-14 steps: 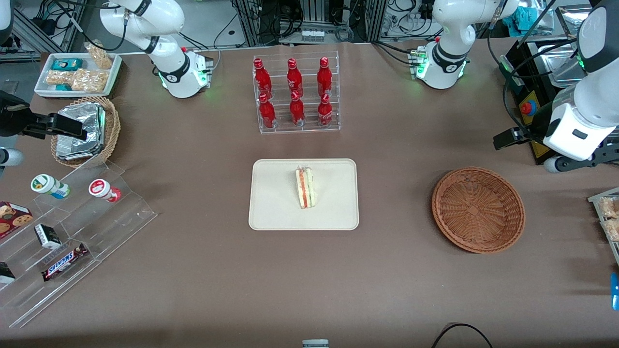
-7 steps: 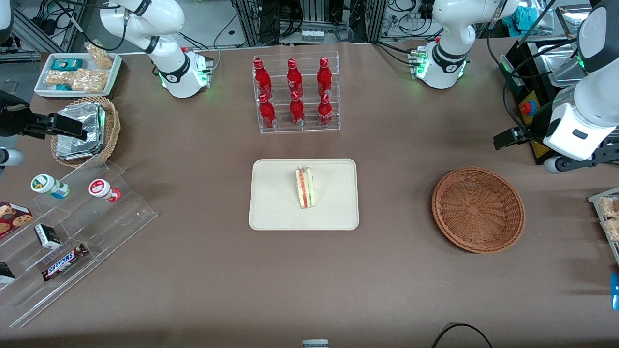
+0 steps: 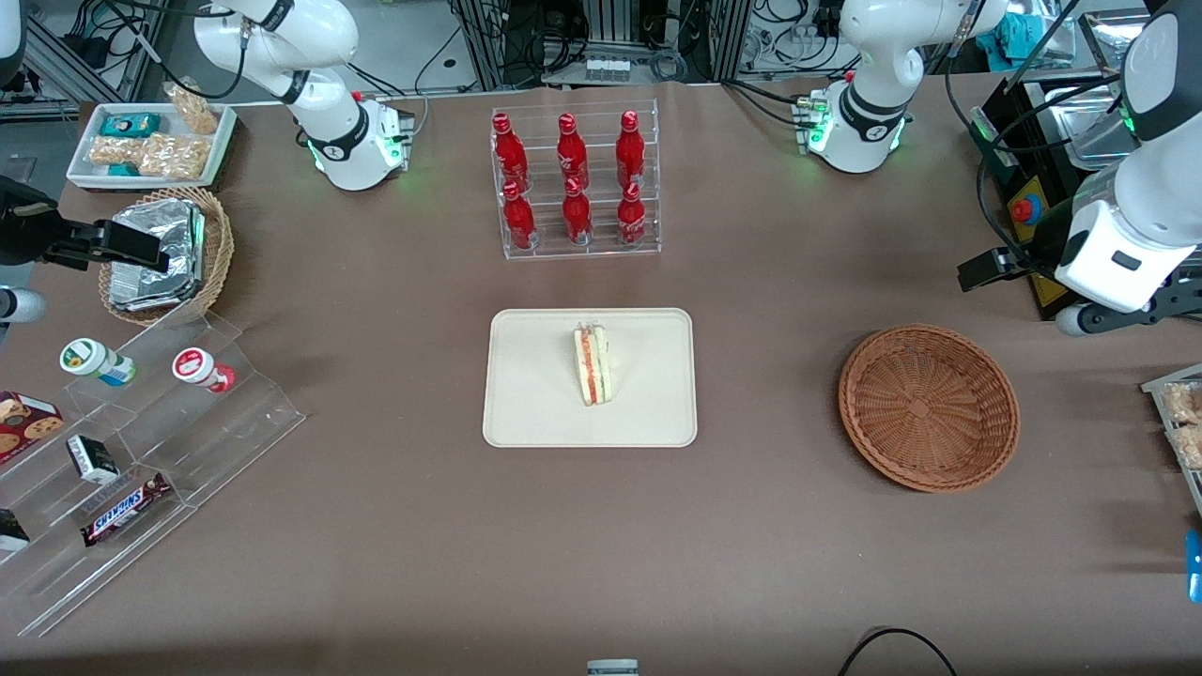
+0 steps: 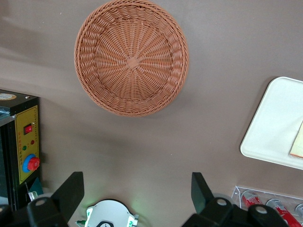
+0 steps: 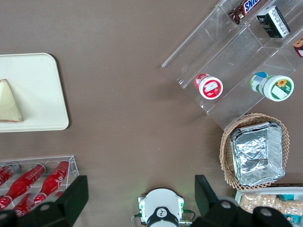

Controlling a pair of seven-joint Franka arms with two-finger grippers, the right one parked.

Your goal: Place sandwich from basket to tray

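The working left arm is raised toward its own end of the worktop, its white wrist housing higher than the basket and nearer to the front camera than it. Its hand hangs above the brown worktop beside the basket, fingers spread wide apart, gripping nothing.

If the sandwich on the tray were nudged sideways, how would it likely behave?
The sandwich stands on a narrow edge on the tray, so it would probably tip over. Its layered bread looks soft and likely squashes easily. The gripper, open, is above the table near the basket.
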